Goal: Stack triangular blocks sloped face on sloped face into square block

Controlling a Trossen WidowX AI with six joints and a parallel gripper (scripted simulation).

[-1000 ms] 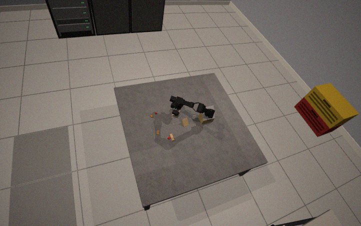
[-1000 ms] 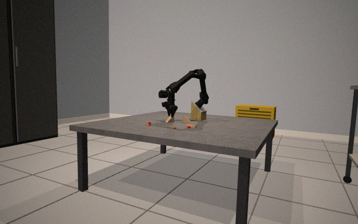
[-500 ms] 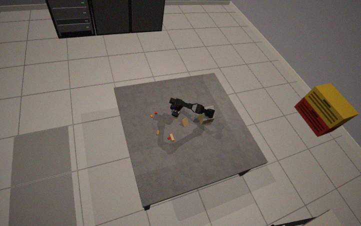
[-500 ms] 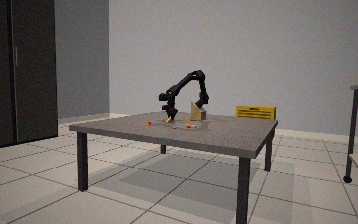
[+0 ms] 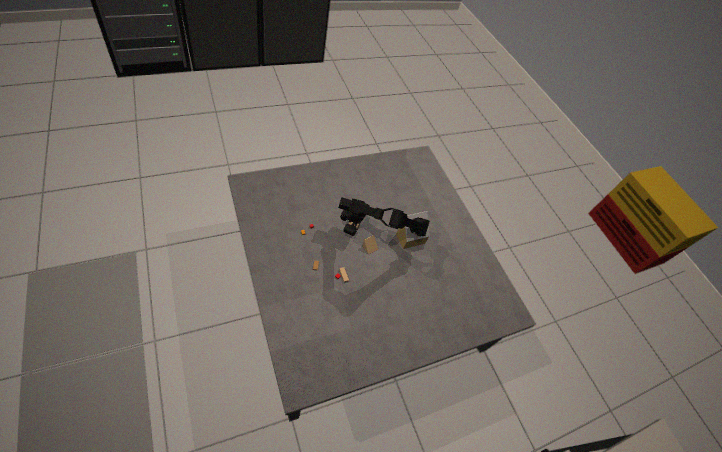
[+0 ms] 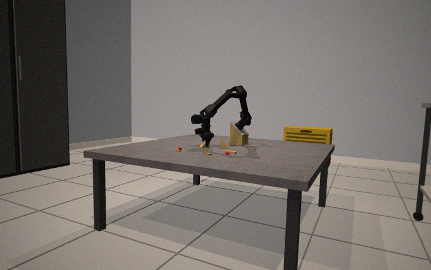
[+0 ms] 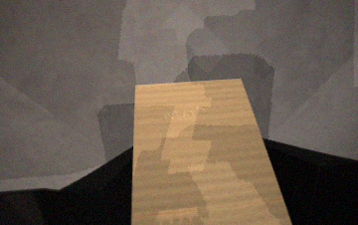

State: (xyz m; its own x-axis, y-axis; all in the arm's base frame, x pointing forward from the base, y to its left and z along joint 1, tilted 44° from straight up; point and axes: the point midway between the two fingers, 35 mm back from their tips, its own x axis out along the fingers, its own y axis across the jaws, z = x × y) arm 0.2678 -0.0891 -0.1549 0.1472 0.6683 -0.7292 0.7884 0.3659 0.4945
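Observation:
One wooden triangular block (image 6: 202, 144) (image 7: 169, 100) rests on the table (image 5: 404, 330) (image 6: 270, 162), its sloped face up, rising toward the right in the exterior view. My gripper (image 6: 207, 144) (image 7: 193, 146) is low over it, with its black fingers against the block's two sides in the wrist view; it appears shut on this block. In the top view the hand largely hides the block. The other triangular block (image 5: 370, 244) (image 6: 224, 144) stands apart, to the right in the exterior view, its slope falling to the right.
A large yellowish sloped block (image 5: 415, 243) (image 6: 236, 137) is by the arm's base. A light plank (image 5: 344, 274) (image 6: 233, 152), a red piece (image 5: 337, 276) (image 6: 227, 153) and a small orange-brown block (image 5: 315, 264) (image 6: 208, 153) lie nearby. Another red piece (image 5: 311, 226) and an orange one (image 5: 303, 231) lie left.

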